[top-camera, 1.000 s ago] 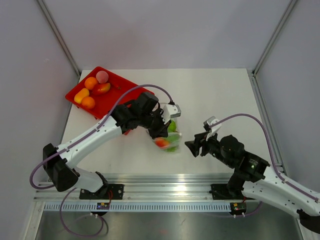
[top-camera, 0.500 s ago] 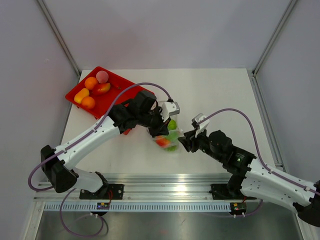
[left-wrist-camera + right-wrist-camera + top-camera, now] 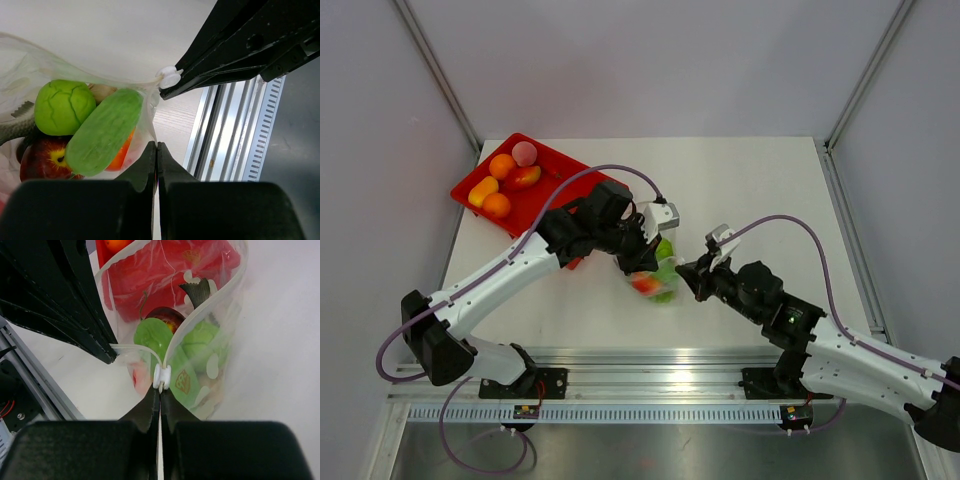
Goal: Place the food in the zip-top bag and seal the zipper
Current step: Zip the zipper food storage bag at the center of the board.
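The zip-top bag (image 3: pixel 658 278) hangs between both grippers, mouth gaping in the right wrist view. Inside lie food pieces: a green ball (image 3: pixel 64 106), a green cucumber (image 3: pixel 102 131) and a red apple (image 3: pixel 42 160). My left gripper (image 3: pixel 156 150) is shut on one end of the bag's mouth edge. My right gripper (image 3: pixel 160 392) is shut on the zipper (image 3: pixel 216 296) at its other end, just behind the white slider (image 3: pixel 162 376). More food sits on the red tray: two oranges (image 3: pixel 502 165), a pink fruit (image 3: pixel 524 152) and a mango (image 3: pixel 527 176).
The red tray (image 3: pixel 552 160) lies at the back left, partly under the left arm. A metal rail (image 3: pixel 650 360) runs along the table's near edge. Grey walls close in the table on three sides.
My right gripper moved left to the bag and shut on the zipper's end by the slider. The left gripper kept its hold and barely shifted.
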